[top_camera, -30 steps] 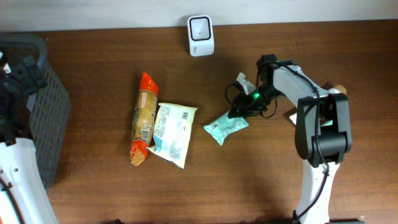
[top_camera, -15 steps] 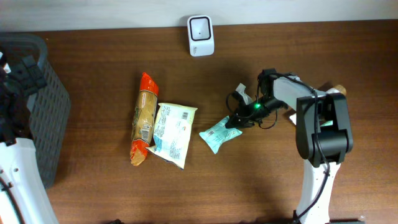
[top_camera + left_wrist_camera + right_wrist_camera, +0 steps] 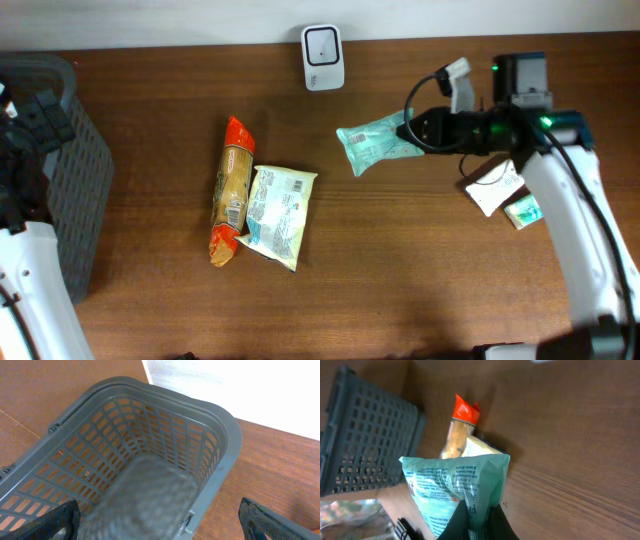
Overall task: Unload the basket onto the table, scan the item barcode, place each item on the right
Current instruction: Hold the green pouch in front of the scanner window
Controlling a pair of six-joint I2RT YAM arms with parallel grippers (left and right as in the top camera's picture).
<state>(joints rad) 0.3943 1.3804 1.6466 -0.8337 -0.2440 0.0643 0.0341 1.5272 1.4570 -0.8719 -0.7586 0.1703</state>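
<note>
At the far left, the left gripper (image 3: 160,527) is held wide open over the grey basket (image 3: 150,450), and nothing is gripped between its fingers. A blurred grey shape close to the lens in the left wrist view cannot be identified.

Left of centre, an orange-ended packet (image 3: 232,188) and a cream packet (image 3: 277,213) are seen lying against each other. The scanner (image 3: 322,57) is set at the far edge of the table.

The teal pouch (image 3: 372,146) is found a little right of the scanner and nearer. It is judged from the right wrist view to be lifted off the wood. It is carried by the right gripper (image 3: 412,131), whose jaws are closed tight on the pouch's right-hand edge.

The pouch is judged to be light, soft and crinkly, with a glossy film that could slip. A pinch on the flat sealed edge, as is taken here, is thought the best hold, since the puffed middle would give way and the printed faces are left uncovered. Because it is held by one edge, some sag or swing is to be expected when it is turned.

Print is visible on the face shown to the right wrist camera, but no barcode can be made out there, and the other face is hidden. At the right, a white bottle (image 3: 493,188) and a small green item (image 3: 526,211) are partly covered by the arm.
</note>
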